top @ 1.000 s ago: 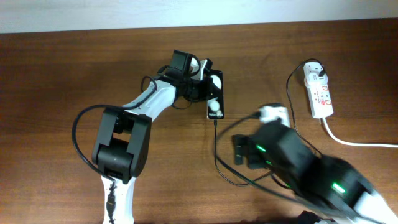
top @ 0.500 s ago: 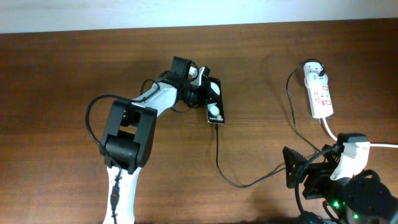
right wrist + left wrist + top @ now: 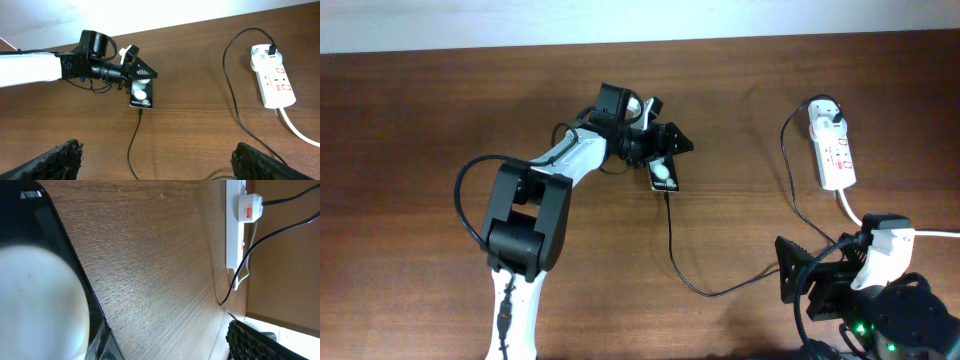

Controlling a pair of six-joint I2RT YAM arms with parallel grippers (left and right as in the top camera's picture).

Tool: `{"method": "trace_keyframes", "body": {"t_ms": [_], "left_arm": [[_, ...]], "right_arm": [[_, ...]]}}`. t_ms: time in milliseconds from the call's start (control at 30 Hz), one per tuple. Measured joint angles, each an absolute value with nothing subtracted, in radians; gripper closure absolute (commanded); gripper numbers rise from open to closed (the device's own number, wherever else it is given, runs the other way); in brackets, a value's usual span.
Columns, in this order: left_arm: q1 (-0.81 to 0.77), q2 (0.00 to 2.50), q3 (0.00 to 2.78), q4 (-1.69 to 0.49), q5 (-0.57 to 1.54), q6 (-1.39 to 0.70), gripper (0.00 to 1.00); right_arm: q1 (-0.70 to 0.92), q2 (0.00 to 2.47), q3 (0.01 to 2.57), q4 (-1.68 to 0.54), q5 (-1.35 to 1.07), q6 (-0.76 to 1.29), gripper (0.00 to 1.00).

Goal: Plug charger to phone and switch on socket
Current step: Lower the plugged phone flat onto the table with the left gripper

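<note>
Brown tabletop (image 3: 420,120) holds the phone (image 3: 665,178) at centre, cable (image 3: 672,250) in its near end, under the left hand (image 3: 665,135), spread apart; snagging it on withdrawal could tug the cable loose before the far-right socket (image 3: 837,155) is switched.

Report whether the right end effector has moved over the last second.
Yes. Overhead, the right end effector has retreated toward the bottom right, now below the white elongated power strip.

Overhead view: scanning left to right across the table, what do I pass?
Left arm → phone → socket. The charger runs from the phone to the socket, so I've left it out.
</note>
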State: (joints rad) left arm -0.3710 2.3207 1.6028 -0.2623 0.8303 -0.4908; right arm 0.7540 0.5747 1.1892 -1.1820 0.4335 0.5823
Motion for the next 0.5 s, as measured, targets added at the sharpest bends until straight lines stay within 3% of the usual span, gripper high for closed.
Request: {"method": "trace_keyframes", "body": {"t_ms": [67, 500], "left_arm": [[-0.371, 2.32, 1.603, -0.262, 0.831, -0.491, 0.01], [-0.434, 2.288, 1.629, -0.363, 0.624, -0.426, 0.01]], "right_arm": [[0.754, 0.575, 1.189, -1.182, 0.434, 0.582, 0.01], [0.754, 0.575, 1.189, -1.182, 0.434, 0.58, 0.01]]}}
